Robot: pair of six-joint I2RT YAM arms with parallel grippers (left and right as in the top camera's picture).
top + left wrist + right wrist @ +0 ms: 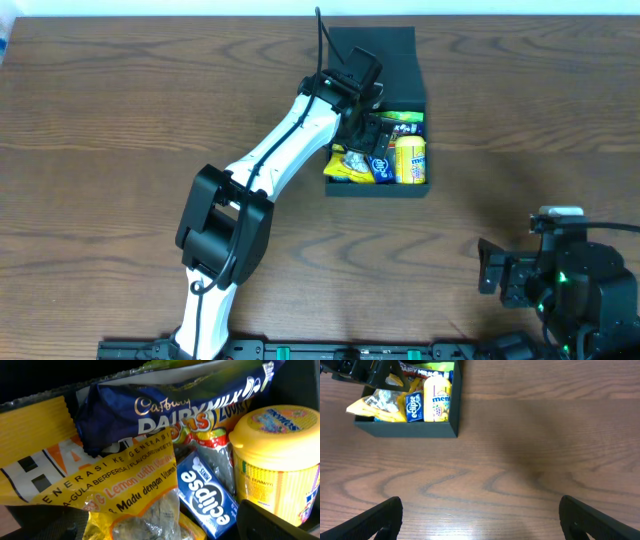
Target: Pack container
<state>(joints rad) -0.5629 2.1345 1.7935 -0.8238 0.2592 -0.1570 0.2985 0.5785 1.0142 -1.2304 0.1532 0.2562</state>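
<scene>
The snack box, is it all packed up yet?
Nearly. Done: the container already holds a Cadbury Dairy Milk bag, a yellow lemon sweet packet, an Eclipse box and a yellow Mentos tub. In hand: nothing; the left gripper hangs open over the snacks, the right gripper open, aside. Left: the lid is not shut.

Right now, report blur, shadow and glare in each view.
Overhead: sharp, evenly lit, no glare on the container. Left wrist: close-up, Eclipse box legible, left finger blurred. Right wrist: broad soft shadow on the table, right fingers out of focus.
</scene>
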